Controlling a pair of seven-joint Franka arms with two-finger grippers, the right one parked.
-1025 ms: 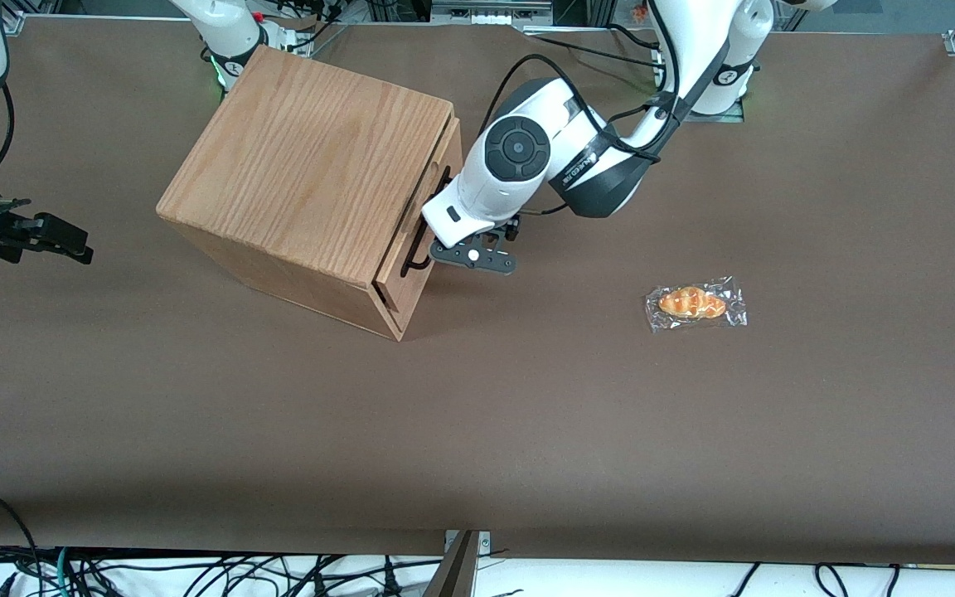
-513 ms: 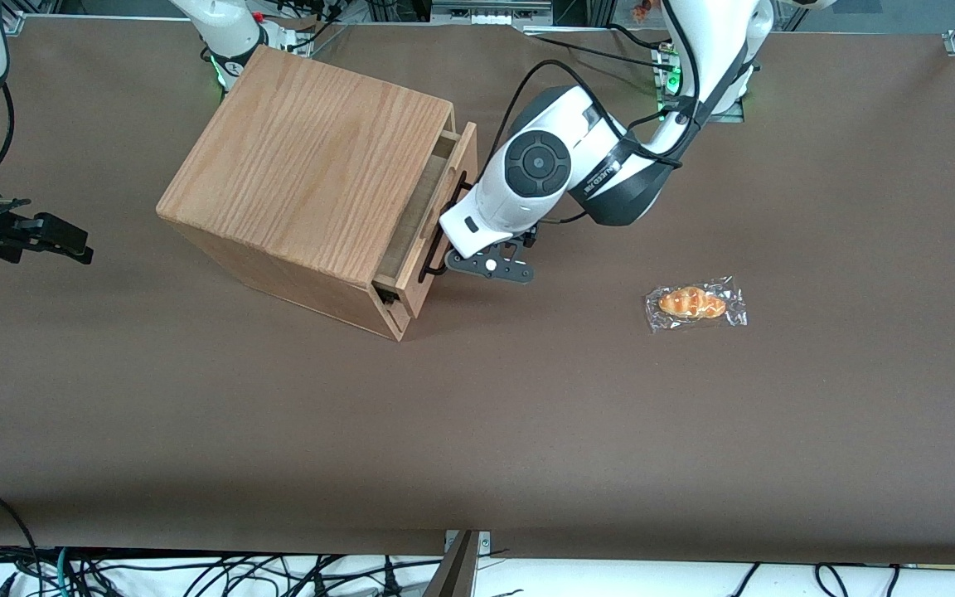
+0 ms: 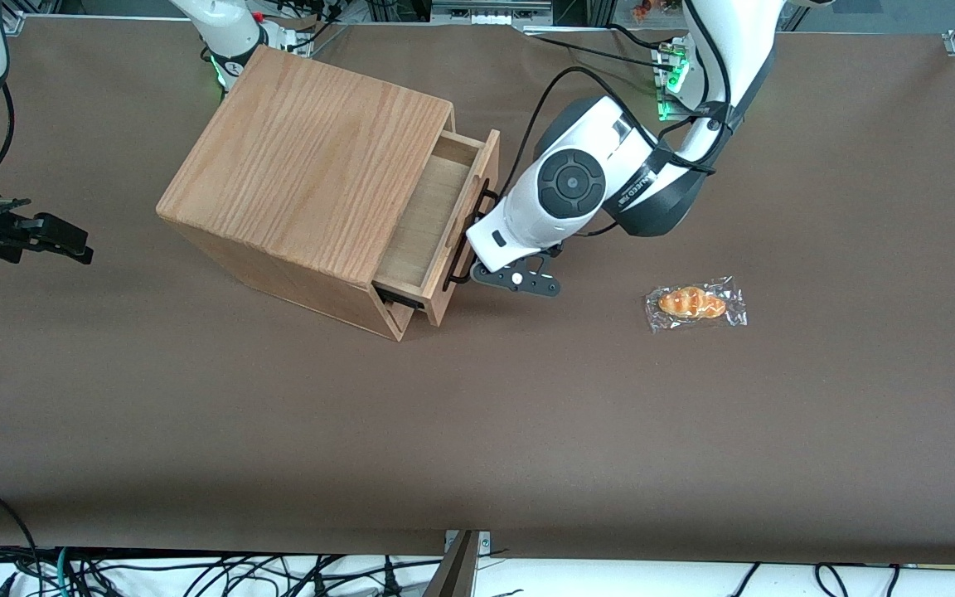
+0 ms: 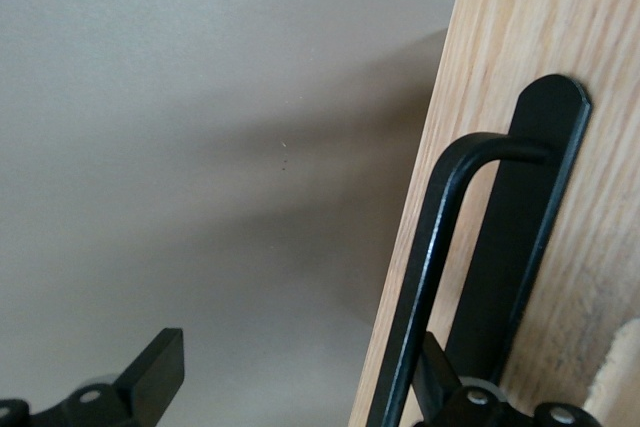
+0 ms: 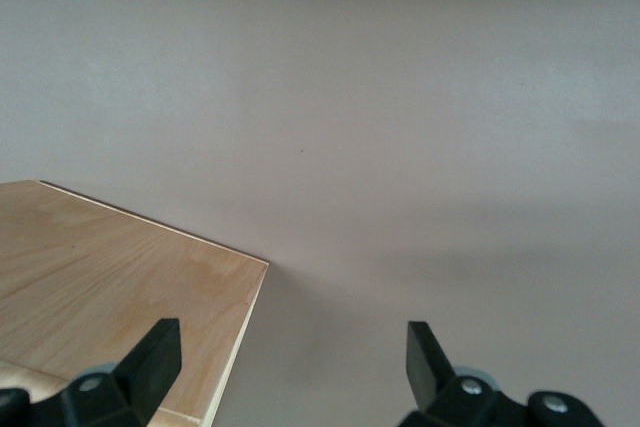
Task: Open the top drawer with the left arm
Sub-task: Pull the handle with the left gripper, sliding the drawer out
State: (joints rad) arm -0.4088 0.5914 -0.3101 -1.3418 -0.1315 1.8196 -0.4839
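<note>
Left wrist view shows my claw [image 4: 300, 382] spread wide. It is hooking, not pinching: one finger [image 4: 437, 379] is tucked between the black bar handle [image 4: 430, 277] and the drawer's front, and the other finger [image 4: 155, 372] hangs out over bare desk.

That is my main worry. Nothing clamps the bar, so if my pull drifts off the line the drawer slides along, the hooked finger could slide along the bar or slip off it. The wooden box [image 3: 303, 157] also stands loose on the desk [image 3: 527, 431], so a binding slide could drag or turn the whole box. Pulling too far might run the drawer off its runners.

From the front view, the top drawer [image 3: 444, 224] sticks partway out of the box's right-hand side, toward the working arm's end of the desk. The box sits near the desk's edge farthest from the front camera. The drawer is shallow and light oak, and the part of its floor that shows is bare. The left arm [image 3: 569, 182] crouches just in front of the drawer. A wrapped bread roll [image 3: 693, 303] lies well apart from it.
</note>
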